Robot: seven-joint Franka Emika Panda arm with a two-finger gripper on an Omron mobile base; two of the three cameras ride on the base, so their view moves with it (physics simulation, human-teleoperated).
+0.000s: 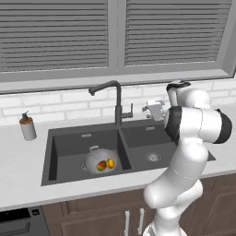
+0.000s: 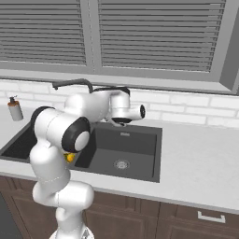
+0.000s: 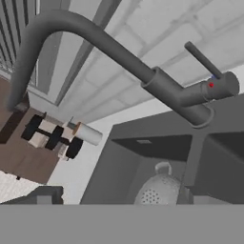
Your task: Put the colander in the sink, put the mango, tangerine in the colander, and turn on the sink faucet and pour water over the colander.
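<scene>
Silvery metal is shining in the sink: the colander is sitting in the left basin, on the sink's floor. Inside it the mango and the tangerine are lying side by side, touching. Behind the sink the black sink faucet is standing tall, its spout bending over the left basin. Just right of the faucet the gripper is hanging above the right basin. Its jaws look spread wide, though they are hard to make out.
</scene>
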